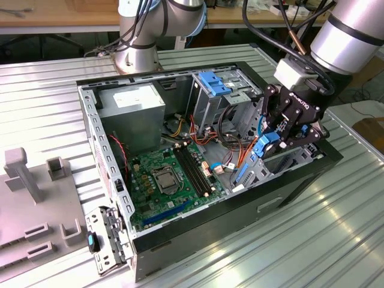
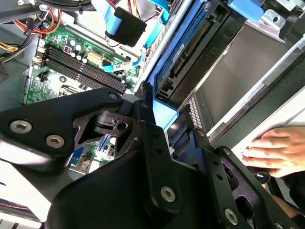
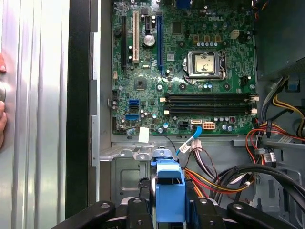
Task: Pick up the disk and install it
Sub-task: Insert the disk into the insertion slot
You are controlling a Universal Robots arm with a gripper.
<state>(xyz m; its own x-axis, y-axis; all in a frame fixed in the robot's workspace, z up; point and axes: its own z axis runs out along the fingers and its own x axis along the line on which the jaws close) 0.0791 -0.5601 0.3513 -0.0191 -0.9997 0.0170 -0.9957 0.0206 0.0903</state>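
Closest in, the gripper (image 3: 170, 212) has its black jaws drawn in narrowly on either side of the disk (image 3: 170, 188). They clamp the bright blue plastic tab of its carrier, a rounded tongue with a rectangular window in it. In the second wrist view the disk (image 2: 185, 51) runs away from the jaws as a flat slab seen almost edge-on. Its body is grey-black metal with blue frame rails along it, and a row of connector contacts lines the edge facing the camera. It is held tilted inside the corner of the computer case (image 1: 198, 231) at the exterior view's right, just beside the grey drive cage (image 1: 207, 108).

Just past the tab, the first wrist view takes in a bundle of orange, red and yellow cables (image 3: 224, 174). Beyond them lies the green motherboard (image 3: 190, 71), with its square processor socket and black memory slots. The second wrist view adds a person's hand (image 2: 276, 148), resting flat on a pale surface outside the case's dark rim. The first wrist view catches fingertips (image 3: 2, 112) on the ribbed metal worktop (image 3: 38, 119).

The exterior view shows the whole case lying open on that worktop, with the gripper (image 1: 277, 139) and the disk (image 1: 266, 146) low over its corner. Farther back sit a grey power supply (image 1: 132, 111) and a blue bracket (image 1: 215, 82) on top of the cage. Grey fixture blocks (image 1: 27, 177) stand at the exterior view's left. Beyond the case is the arm's base (image 1: 144, 36).
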